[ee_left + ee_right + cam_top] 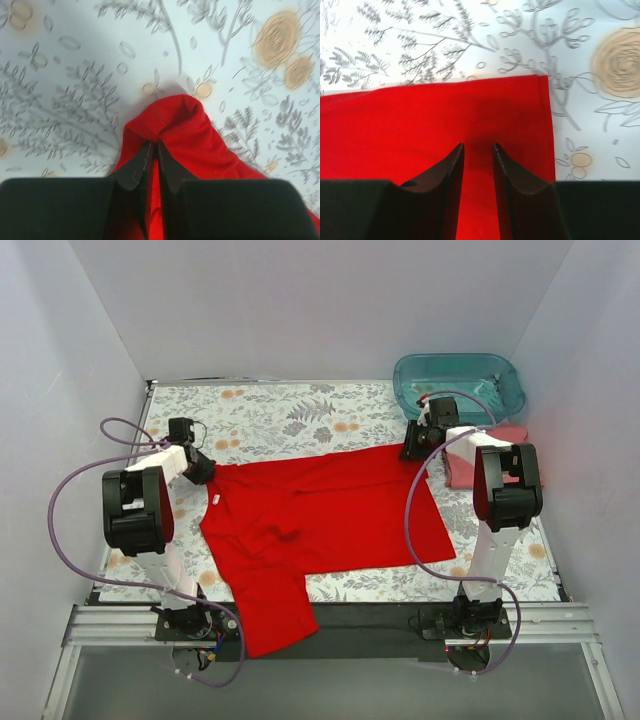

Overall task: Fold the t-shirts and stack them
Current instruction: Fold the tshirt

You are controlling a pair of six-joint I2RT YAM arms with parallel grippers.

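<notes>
Left gripper (154, 146) pinches the red t-shirt (330, 515) at its 10 o'clock corner. Right gripper (478, 147), at 2 o'clock, hangs with jaws parted, perhaps touching cloth.

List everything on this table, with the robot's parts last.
red t-shirt: one, bright red, spread across the middle, one sleeve past the near edge
pink t-shirt: one, salmon pink, far right, partly hidden by the right arm
tub: one, translucent teal, far right corner
table cover: one, white floral print, covering the table
left gripper: one, black, shut on the red t-shirt's left end
right gripper: one, black, jaws apart at the red t-shirt's far right corner
</notes>
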